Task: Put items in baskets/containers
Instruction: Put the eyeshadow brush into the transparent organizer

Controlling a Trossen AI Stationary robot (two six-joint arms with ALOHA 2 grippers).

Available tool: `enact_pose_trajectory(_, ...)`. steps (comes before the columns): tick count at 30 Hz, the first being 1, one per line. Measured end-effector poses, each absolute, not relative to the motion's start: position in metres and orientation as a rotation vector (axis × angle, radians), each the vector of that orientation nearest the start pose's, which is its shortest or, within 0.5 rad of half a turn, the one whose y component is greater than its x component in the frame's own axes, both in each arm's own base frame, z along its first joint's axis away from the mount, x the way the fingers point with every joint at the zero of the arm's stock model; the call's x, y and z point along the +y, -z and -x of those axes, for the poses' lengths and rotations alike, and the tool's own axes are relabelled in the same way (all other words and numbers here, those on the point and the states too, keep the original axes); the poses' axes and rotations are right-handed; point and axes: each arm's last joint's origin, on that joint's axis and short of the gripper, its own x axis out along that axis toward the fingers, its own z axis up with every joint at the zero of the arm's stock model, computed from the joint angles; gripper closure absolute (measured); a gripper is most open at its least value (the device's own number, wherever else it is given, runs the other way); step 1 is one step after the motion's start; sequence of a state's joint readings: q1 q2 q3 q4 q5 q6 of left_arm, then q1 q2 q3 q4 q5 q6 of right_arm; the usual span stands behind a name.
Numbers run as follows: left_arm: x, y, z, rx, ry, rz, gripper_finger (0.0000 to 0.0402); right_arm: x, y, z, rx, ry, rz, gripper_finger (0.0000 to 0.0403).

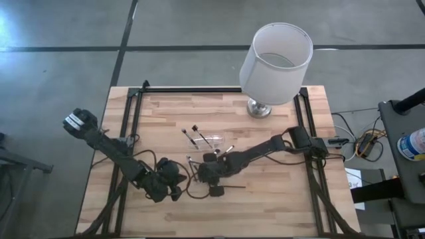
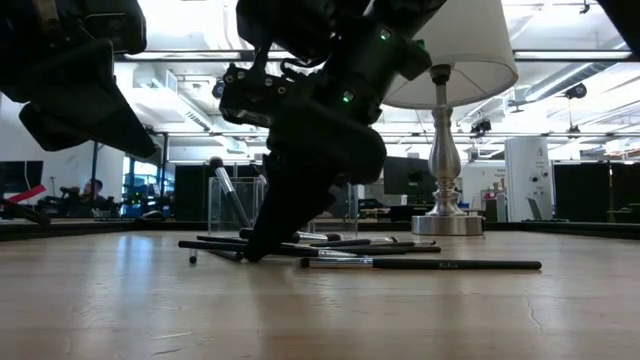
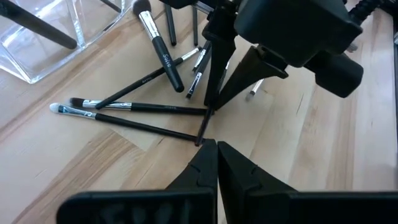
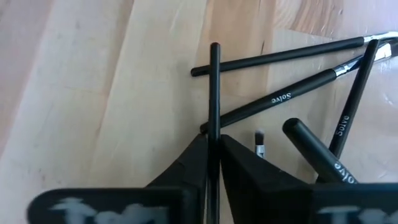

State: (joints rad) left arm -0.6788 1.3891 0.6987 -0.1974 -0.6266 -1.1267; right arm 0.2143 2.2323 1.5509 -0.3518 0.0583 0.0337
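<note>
The items are thin black-handled brushes with silvery ferrules (image 3: 149, 109), lying crossed on the wooden table (image 1: 199, 141). The clear tray (image 3: 59, 53) stands beyond them, and a brush (image 2: 228, 195) leans inside it. My right gripper (image 4: 213, 140) is down among the brushes (image 1: 211, 174), shut on one thin brush. My left gripper (image 3: 216, 149) is shut and hovers close by on the near-left (image 1: 178, 189), pointing at the right gripper's fingertips and holding nothing. My right gripper pinches a thin black brush handle (image 4: 214, 118) between its two fingers. The handle lies along the fingers and sticks out past their tips. The fingers slant down toward the table, and the handle's free end (image 3: 200, 140) is at the tabletop.
A tall lamp with a white drum shade (image 1: 275, 63) stands on the table's far right part. One long brush (image 2: 420, 264) lies apart, nearer the near edge. Black cable loops (image 1: 199, 192) trail by the grippers. Bare wood lies left and near.
</note>
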Motion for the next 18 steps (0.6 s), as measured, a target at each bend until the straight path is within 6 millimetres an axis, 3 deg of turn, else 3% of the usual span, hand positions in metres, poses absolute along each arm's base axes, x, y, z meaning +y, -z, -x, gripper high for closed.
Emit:
enact_pose_trajectory(10,-0.149,-0.185,-0.212,0.612,-0.333,0.558,0.0397,0.094,-0.126,-0.451,1.028,-0.112,0.125,0.0387)
enact_pose_trajectory(14,-0.149,-0.196,-0.213,0.575,-0.332,0.569,0.0397,0.09,-0.14,-0.451,1.019,-0.072,0.099,0.0388)
enact_pose_trajectory(18,-0.143,-0.217,-0.206,0.562,-0.316,0.531,0.0396,0.086,-0.169,-0.448,0.957,-0.032,0.023,0.0388)
